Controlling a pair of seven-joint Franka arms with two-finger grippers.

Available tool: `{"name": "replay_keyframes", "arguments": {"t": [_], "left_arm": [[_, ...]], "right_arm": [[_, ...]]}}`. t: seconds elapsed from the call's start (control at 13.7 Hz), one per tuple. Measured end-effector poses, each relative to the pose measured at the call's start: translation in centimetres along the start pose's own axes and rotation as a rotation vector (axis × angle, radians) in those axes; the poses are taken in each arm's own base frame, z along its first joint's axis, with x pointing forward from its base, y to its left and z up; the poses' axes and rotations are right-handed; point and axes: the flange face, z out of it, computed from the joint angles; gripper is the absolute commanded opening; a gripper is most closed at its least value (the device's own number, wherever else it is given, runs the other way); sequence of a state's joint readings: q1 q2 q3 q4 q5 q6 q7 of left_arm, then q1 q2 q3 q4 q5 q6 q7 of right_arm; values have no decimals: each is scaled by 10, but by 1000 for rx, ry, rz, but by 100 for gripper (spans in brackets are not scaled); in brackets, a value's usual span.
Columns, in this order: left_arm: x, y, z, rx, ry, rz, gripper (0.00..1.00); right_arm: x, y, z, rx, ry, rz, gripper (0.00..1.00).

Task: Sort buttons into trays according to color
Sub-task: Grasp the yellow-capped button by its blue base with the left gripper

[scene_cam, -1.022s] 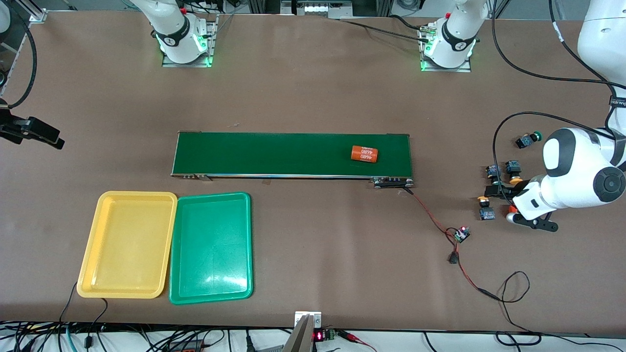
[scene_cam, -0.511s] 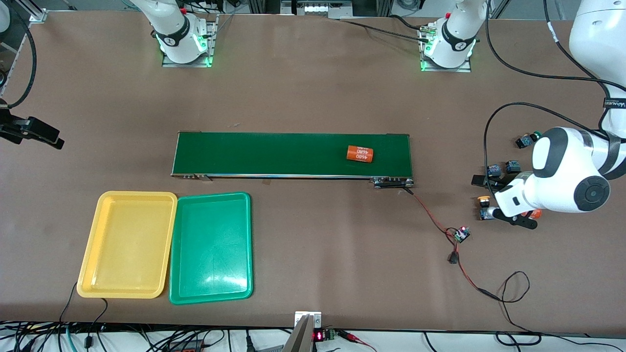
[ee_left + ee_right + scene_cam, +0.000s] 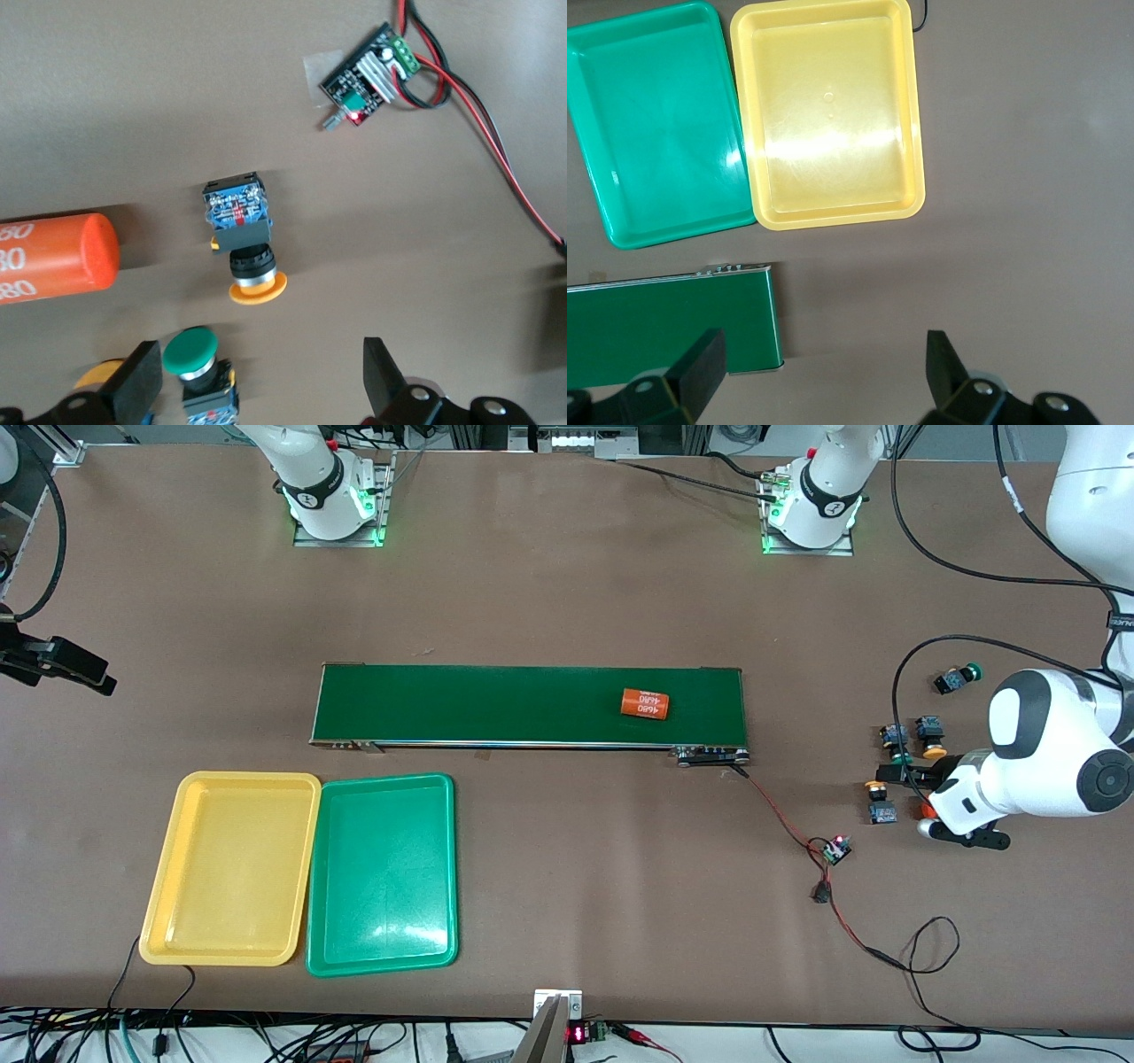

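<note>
Farther along conveyor belt (image 3: 496, 704) sits orange cylinder (image 3: 644, 703); both arms' jaws spread.

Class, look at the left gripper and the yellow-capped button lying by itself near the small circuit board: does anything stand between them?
Nothing visible does. The left gripper hangs open above the yellow-capped button, with only bare table between; a green-capped button sits beside one finger.

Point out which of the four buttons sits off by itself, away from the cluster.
The green-capped button lying farthest from the front camera, apart from the rest. The other three bunch together beside the left gripper, nearer the camera.
</note>
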State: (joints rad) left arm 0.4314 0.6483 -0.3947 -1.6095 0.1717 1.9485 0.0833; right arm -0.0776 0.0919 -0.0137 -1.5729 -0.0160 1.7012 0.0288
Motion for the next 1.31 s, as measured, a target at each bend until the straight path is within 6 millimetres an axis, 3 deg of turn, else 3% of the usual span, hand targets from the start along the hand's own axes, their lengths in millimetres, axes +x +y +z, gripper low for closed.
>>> {"name": "replay_keyframes", "arguments": {"t": [0.44, 0.66, 1.31], "left_arm": [[11, 2, 39, -28, -6, -39, 100], [17, -1, 49, -33, 21, -54, 100], [27, -11, 68, -1, 62, -39, 99]], "right_arm": [[2, -8, 11, 0, -24, -14, 100], [7, -18, 24, -2, -45, -36, 100], [8, -19, 28, -2, -53, -51, 100]]}}
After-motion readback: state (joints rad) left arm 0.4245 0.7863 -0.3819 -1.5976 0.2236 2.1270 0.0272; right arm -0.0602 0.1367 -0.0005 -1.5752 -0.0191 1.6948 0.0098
